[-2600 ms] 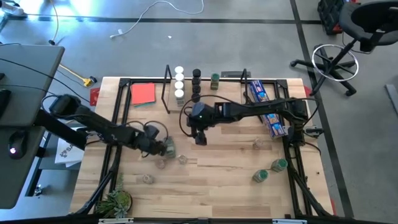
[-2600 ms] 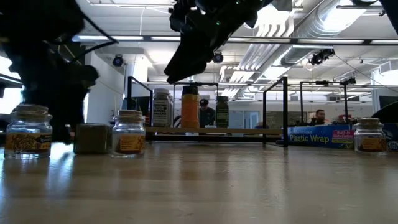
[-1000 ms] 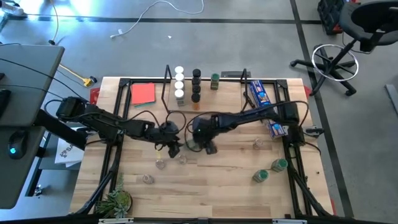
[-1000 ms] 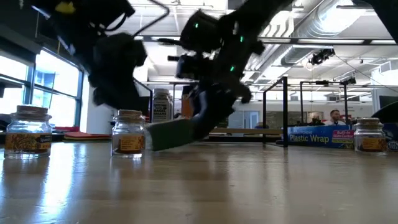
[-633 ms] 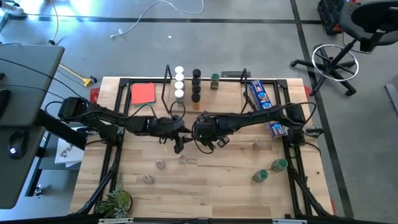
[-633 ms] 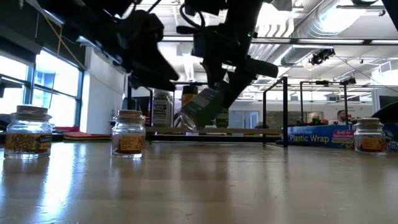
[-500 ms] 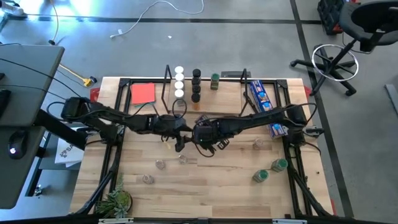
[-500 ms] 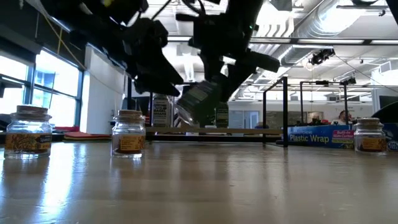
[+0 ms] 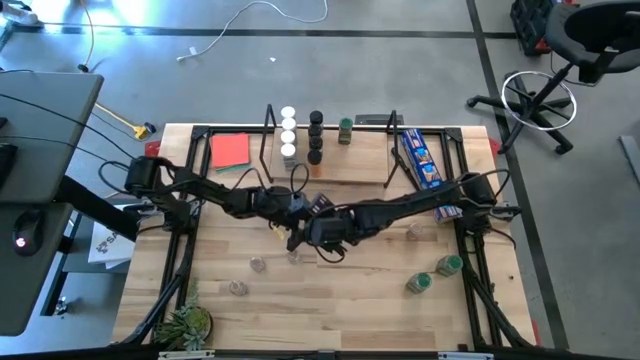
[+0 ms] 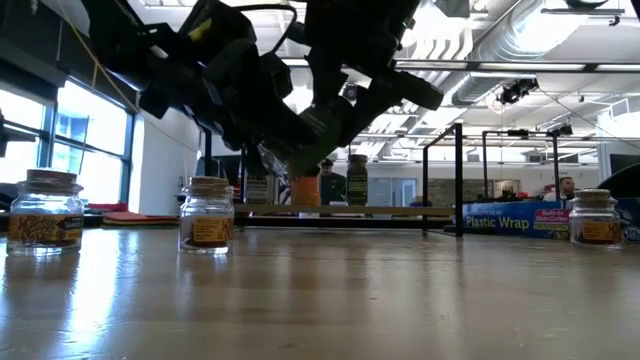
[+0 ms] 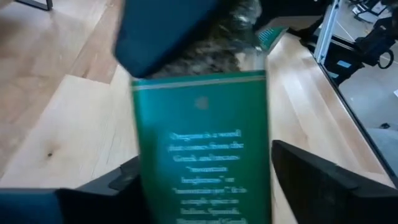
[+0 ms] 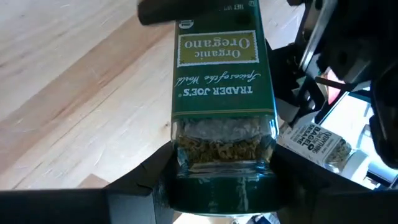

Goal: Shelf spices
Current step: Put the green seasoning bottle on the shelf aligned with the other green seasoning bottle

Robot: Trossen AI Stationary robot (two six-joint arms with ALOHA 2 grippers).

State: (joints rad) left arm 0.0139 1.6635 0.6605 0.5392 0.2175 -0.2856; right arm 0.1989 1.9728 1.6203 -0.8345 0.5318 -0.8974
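Note:
A glass oregano jar (image 12: 217, 93) with a green label and dark green lid hangs in the air over the table's middle, between both grippers. My right gripper (image 9: 320, 230) is shut on it. My left gripper (image 9: 296, 218) is open, its fingers (image 11: 121, 180) standing on either side of the jar's labelled base half (image 11: 202, 143). The shelf (image 9: 340, 172), a wooden board in a black wire frame, stands at the far edge and carries several spices with white (image 9: 288, 132), black (image 9: 316, 135) and green (image 9: 346, 128) lids. More spices (image 9: 259, 264) stand loose on the table. My right gripper pinches the oregano jar between its two fingers at the lid end (image 12: 217, 163), one finger (image 12: 146, 180) on each side. The fingers lie along the jar, whose base points away from the wrist. The jar is lifted clear and tilted. My left gripper: I cannot tell whether its fingers touch the label (image 11: 149, 186).
A red card (image 9: 230, 150) lies left of the shelf and a blue plastic-wrap packet (image 9: 418, 160) right of it. Loose jars stand near left (image 9: 237, 288) and near right (image 9: 418, 283), (image 9: 448, 265), (image 9: 413, 233). A small plant (image 9: 186, 324) sits at the near left corner.
The oregano jar has gone from tilted just above the table top to well clear of it, and it has turned about with my right gripper's roll as that gripper rose. My left gripper has moved toward the table's right, staying beside the jar.

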